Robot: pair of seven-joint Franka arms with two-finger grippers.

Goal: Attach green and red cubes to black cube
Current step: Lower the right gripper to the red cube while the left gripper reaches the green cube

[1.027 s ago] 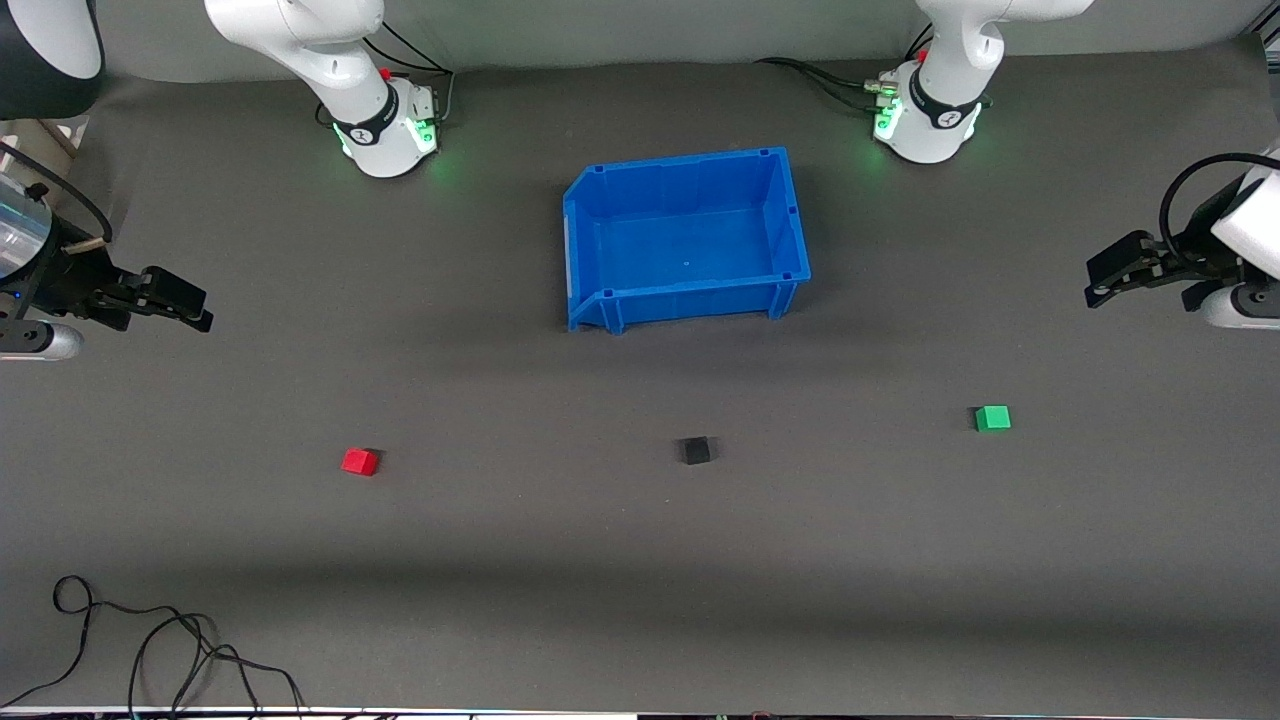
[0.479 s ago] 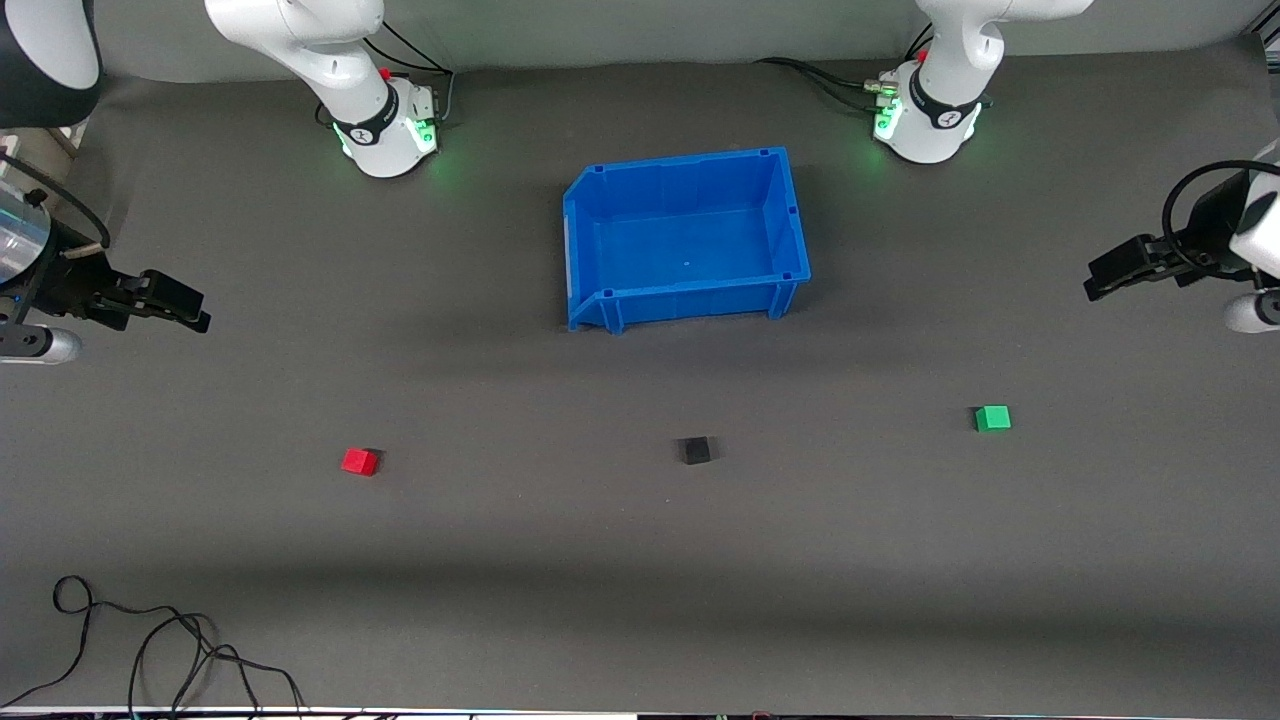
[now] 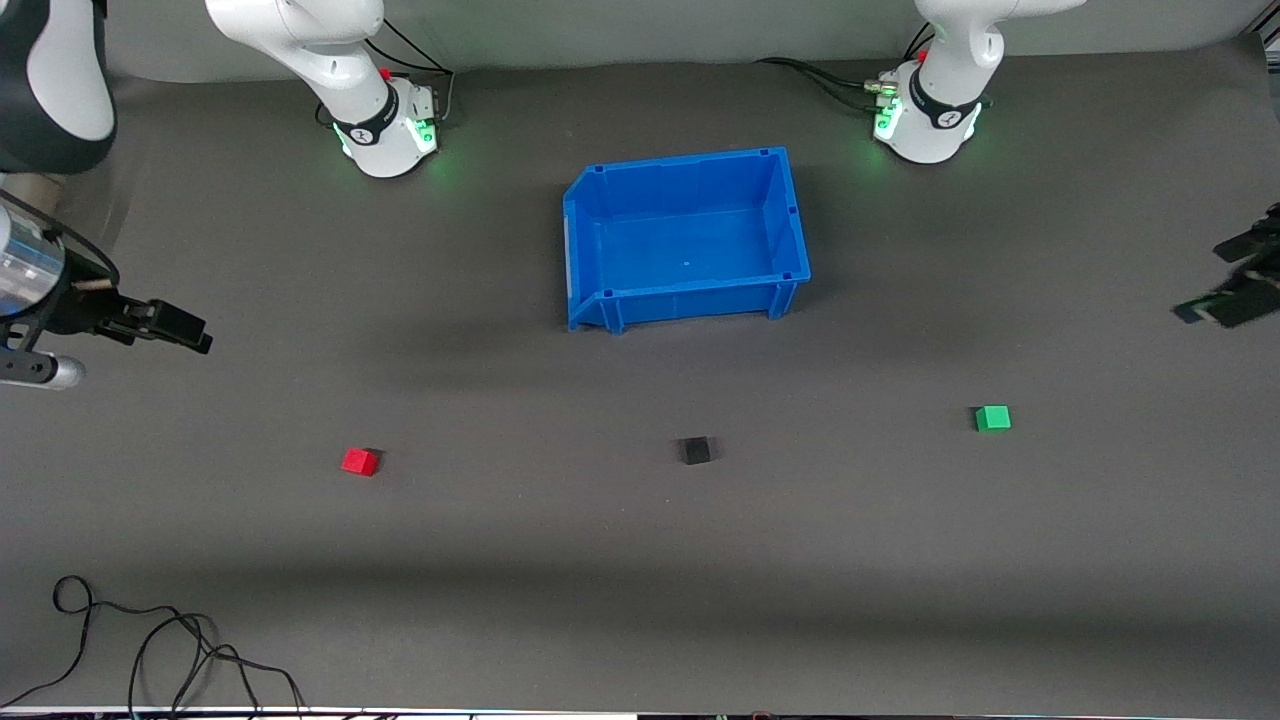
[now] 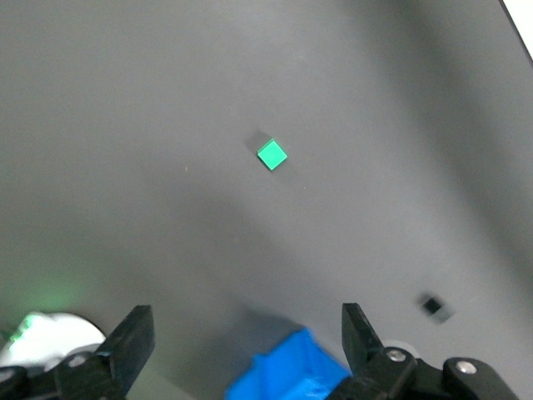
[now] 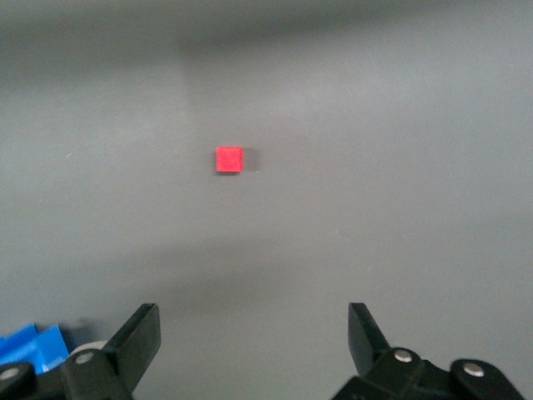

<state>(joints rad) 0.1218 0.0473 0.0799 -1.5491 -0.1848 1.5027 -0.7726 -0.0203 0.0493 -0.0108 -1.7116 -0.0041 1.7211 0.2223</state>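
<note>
Hovering with fingers apart over opposite table ends, the left gripper (image 4: pixel 243 346) and right gripper (image 5: pixel 254 342) risk nudging the green cube (image 3: pixel 993 418) or red cube (image 3: pixel 359 461), both well apart from the black cube (image 3: pixel 696 450) between them, if a descent lands off-centre

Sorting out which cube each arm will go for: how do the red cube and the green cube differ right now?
The red cube is bright red and the green cube is bright green. The red one lies toward the right arm's end of the table; the green one lies toward the left arm's end. The red one lies slightly nearer the front camera. Both are small, rest on the table untouched, and stand apart from the black cube between them.
</note>
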